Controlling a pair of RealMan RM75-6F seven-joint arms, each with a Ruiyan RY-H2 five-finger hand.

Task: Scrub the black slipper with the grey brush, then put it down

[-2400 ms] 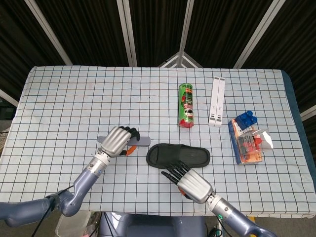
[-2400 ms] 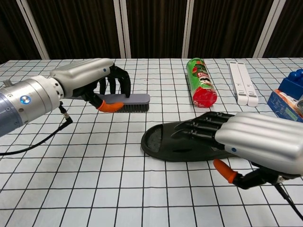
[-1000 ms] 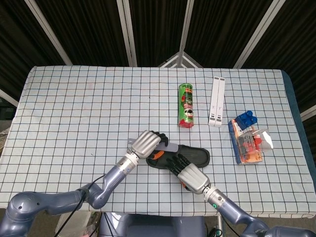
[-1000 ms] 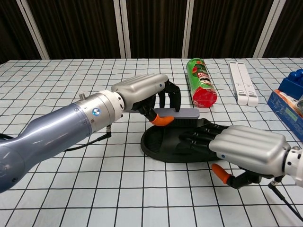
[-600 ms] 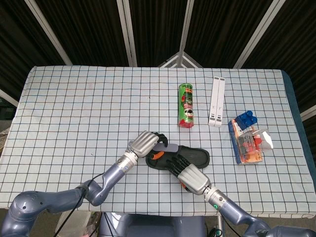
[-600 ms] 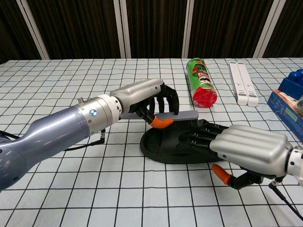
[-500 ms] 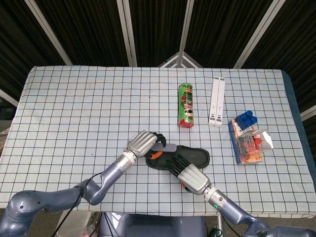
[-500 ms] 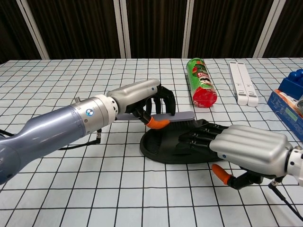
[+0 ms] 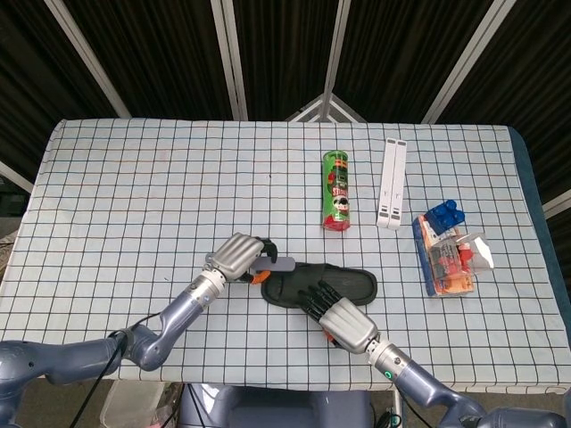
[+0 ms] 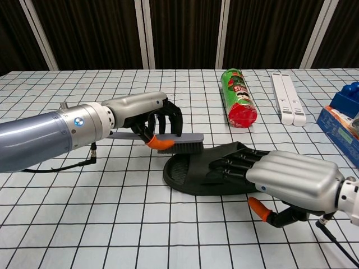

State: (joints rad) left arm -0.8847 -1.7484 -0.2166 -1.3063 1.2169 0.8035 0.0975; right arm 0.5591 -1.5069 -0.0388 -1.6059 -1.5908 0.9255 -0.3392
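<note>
The black slipper (image 9: 343,282) (image 10: 188,168) lies flat on the checked cloth near the table's front edge. My right hand (image 9: 346,325) (image 10: 289,178) rests on its near side, fingers pressing onto the sole and strap. My left hand (image 9: 235,255) (image 10: 143,115) grips the grey brush (image 9: 272,264) (image 10: 182,140) by its handle, bristles down. The brush hangs just left of the slipper's toe end, a little above the cloth and not touching the slipper.
A green can (image 9: 335,190) (image 10: 238,103) lies behind the slipper. A white two-piece bar (image 9: 391,182) (image 10: 288,97) lies to its right. A blue and orange box with blue blocks (image 9: 446,250) (image 10: 341,115) sits at the far right.
My left hand has brought the brush over the slipper's toe end. The slipper has shifted slightly left under my right hand, which stays on it.
</note>
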